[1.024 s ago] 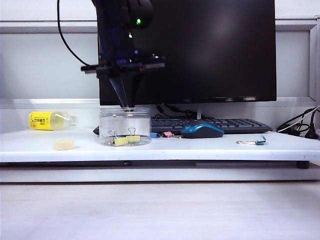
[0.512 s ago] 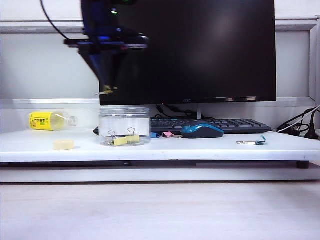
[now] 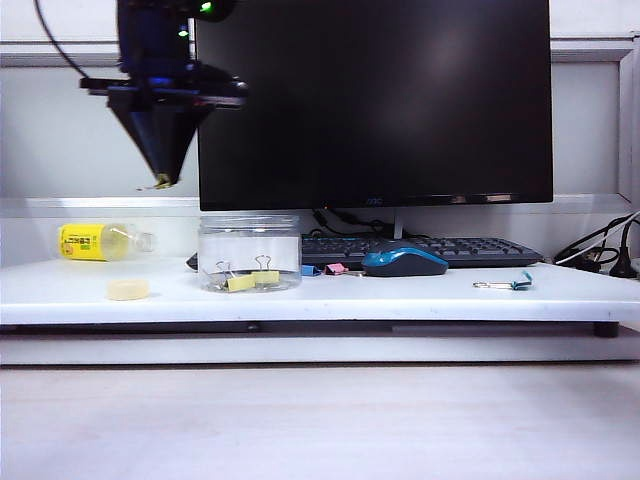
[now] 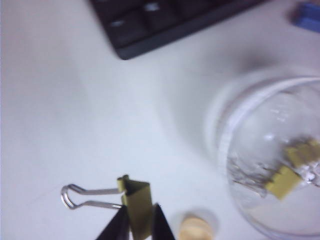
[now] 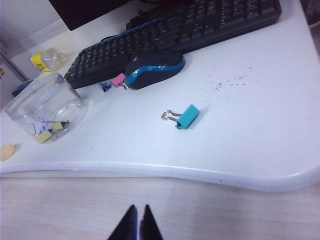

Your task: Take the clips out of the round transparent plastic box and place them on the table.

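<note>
Left hand [image 4: 136, 227], cut off at frame edge, grips one yellow binder clip [image 4: 135, 205] above the worktop [image 3: 400, 296]. Right hand [image 5: 138, 220]: fingers nearly together, empty, off the worktop's front edge.

You are looking at a large black monitor [image 3: 375, 100], switched off, standing on a slim silver stand at the back. Behind the monitor runs a pale grey-green wall panel [image 3: 95, 130] with a grey rail along its top. To the right of the monitor, dark cables [image 3: 600, 250] trail down. Below and in front of the monitor lies a light wood-grain surface [image 3: 320, 420], evenly lit.
</note>
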